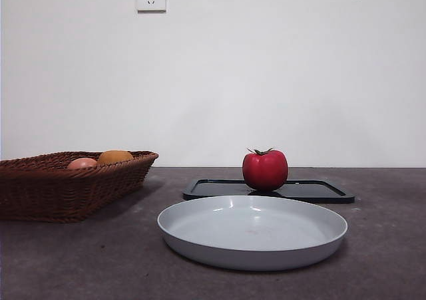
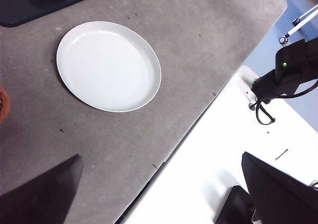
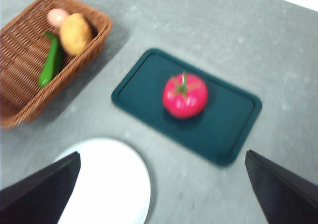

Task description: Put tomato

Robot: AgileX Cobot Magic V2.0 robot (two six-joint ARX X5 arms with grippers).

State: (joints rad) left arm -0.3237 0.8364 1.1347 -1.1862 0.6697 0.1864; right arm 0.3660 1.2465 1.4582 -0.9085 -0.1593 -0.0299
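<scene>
tomato (image 1: 265, 170) on dark tray (image 1: 319, 191), grey table (image 1: 80, 260), white wall (image 1: 266, 67).

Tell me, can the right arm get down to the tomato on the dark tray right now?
Probably yes. The right gripper hangs open above the tomato, which sits alone on the dark tray; nothing covers it.

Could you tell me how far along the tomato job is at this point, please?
Nothing looks done yet. The tomato sits untouched on the dark tray, and the white plate in front of it holds nothing. The right gripper hangs open above the tray, apparently lining up on the tomato; the left gripper waits open near the plate. Reaching, grasping and placing the tomato all remain.
</scene>
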